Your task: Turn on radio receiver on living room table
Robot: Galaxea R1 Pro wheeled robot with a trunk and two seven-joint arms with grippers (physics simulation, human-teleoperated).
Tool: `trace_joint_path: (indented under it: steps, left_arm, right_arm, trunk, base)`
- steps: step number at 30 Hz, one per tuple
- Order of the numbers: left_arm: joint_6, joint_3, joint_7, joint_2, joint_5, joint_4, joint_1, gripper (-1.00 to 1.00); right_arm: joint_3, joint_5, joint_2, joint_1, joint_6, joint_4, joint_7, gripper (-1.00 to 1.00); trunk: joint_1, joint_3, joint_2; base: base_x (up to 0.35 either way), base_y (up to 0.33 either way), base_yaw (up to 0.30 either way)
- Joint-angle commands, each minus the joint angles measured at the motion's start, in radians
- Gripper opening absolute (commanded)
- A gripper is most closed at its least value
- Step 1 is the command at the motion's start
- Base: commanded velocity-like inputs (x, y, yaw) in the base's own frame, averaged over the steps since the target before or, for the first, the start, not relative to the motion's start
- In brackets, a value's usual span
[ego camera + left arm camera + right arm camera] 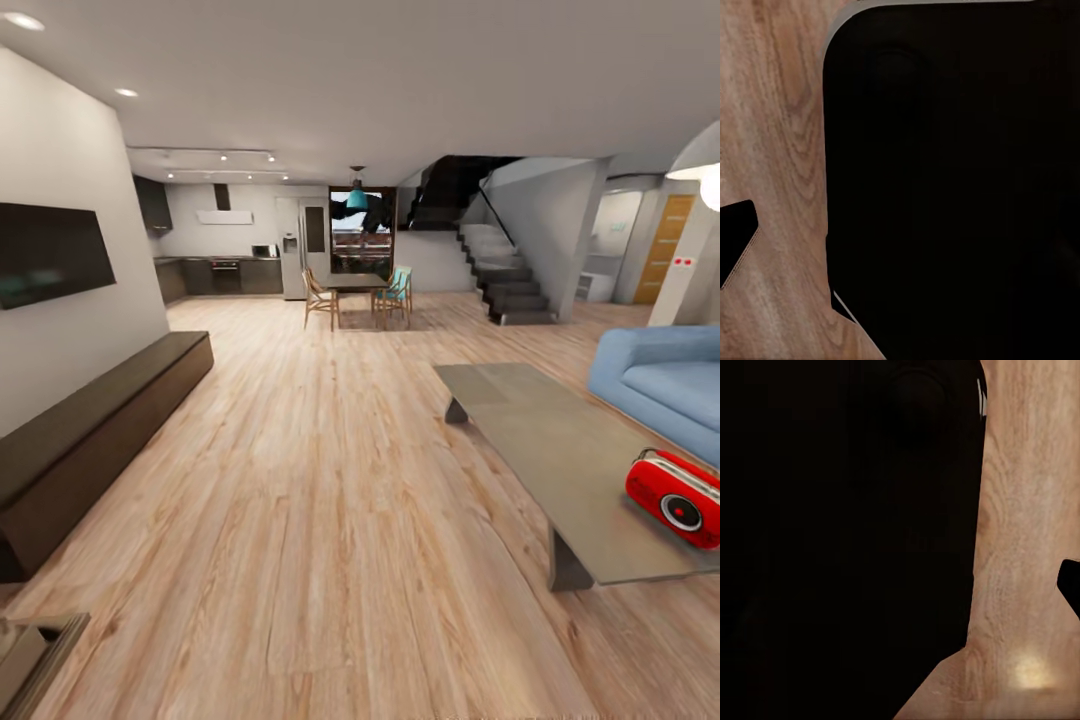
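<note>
The red radio receiver (pixel 678 497) stands on the near right end of the long grey-taupe table (pixel 560 450), at the right edge of the head view. Its round dial faces me and its thin handle arches over the top. The table sits on the living room's light plank floor (pixel 330 480), beside the blue sofa (pixel 665 385). In the left wrist view a dark fingertip (pixel 735 240) hangs over the floor beside the robot's black base (pixel 952 180). The right wrist view likewise has a dark fingertip (pixel 1070 585) by the black base (pixel 847 540). Neither view lets me read how the jaws stand.
A long dark low bench (pixel 90 430) runs under a wall TV (pixel 50 253) on the left. Far back are a dining table with wooden chairs (pixel 355 292), a kitchen (pixel 220 270) and stairs (pixel 505 275). Open floor lies between me and the coffee table.
</note>
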Motion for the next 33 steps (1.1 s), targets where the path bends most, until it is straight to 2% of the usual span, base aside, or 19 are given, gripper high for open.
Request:
trace_joint_path:
  steps: [1, 33]
  left_arm:
    - [0.000, 0.000, 0.000, 0.000, 0.000, 0.000, 0.000, 1.00]
    - [0.002, -0.002, 0.000, -0.002, 0.000, 0.000, 0.000, 1.00]
  right_arm:
    - [0.000, 0.000, 0.000, 0.000, 0.000, 0.000, 0.000, 1.00]
    - [-0.003, 0.000, 0.000, 0.000, 0.000, 0.000, 0.000, 1.00]
  trunk:
    - [0.000, 0.000, 0.000]
    - [0.000, 0.000, 0.000]
  base:
    - [0.000, 0.000, -0.289]
    - [0.000, 0.000, -0.289]
